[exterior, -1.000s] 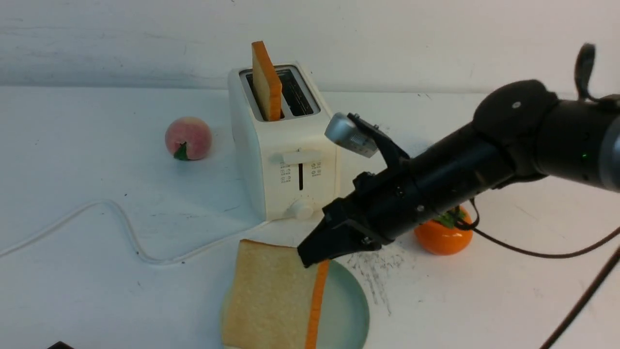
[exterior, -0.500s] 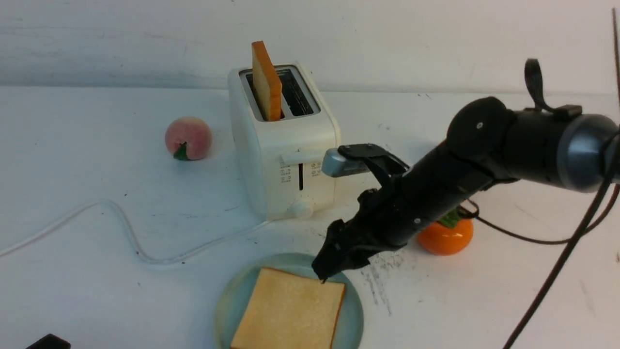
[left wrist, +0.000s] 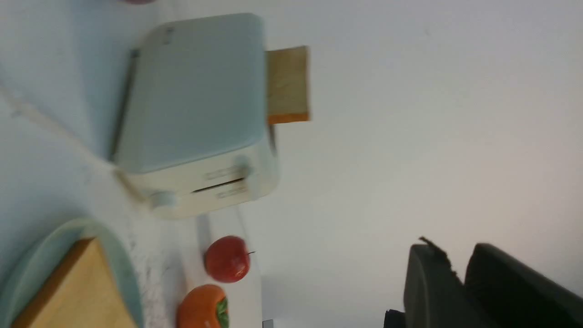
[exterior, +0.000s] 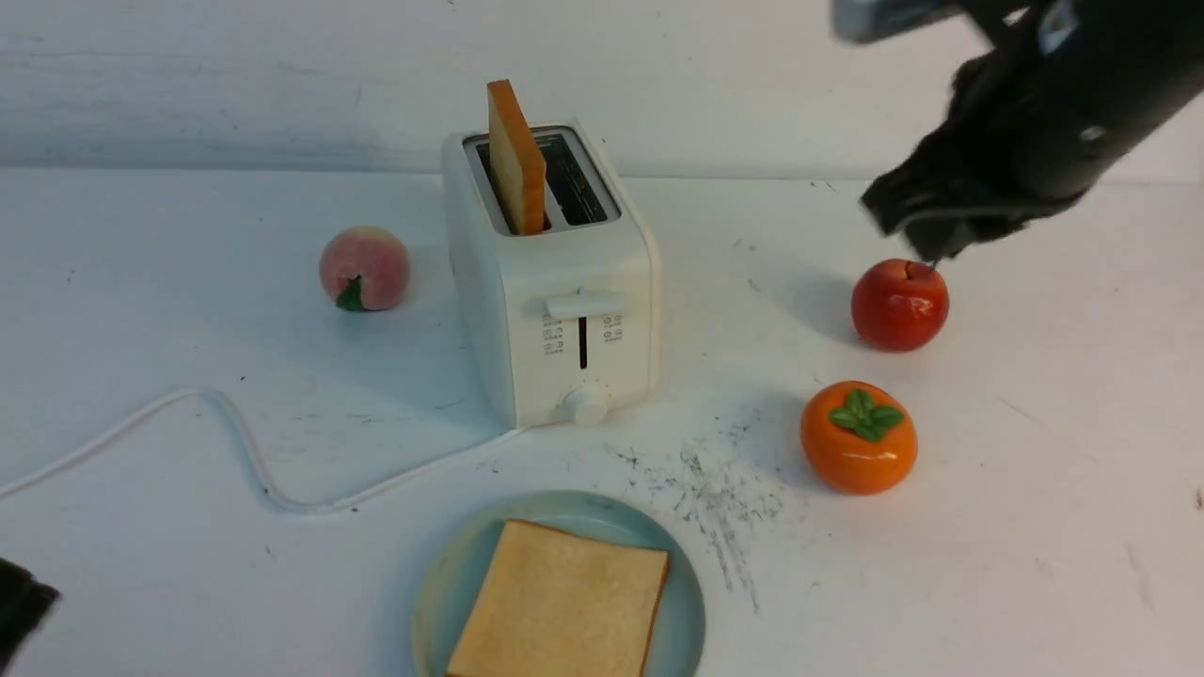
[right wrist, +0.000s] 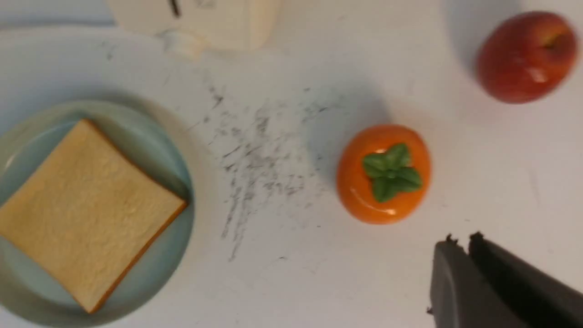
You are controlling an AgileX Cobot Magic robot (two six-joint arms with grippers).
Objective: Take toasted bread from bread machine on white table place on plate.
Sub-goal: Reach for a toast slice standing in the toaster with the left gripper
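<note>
Bread machine — white, boxy, rounded corners — sits on the scuffed white desk. In its left slot stands the upright slice of toasted bread, porous tan with an orange crust. The flat slice lies on the smooth round blue-green plate just in front of the machine. Right tool hangs high off to its right — closed, empty. Left tool has its fingers together, holding nothing.

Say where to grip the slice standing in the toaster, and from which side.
Pinch the toasted bread by its exposed top, across the broad faces, from above: it stands upright in the bread machine, lower part sunk in the slot.
</note>
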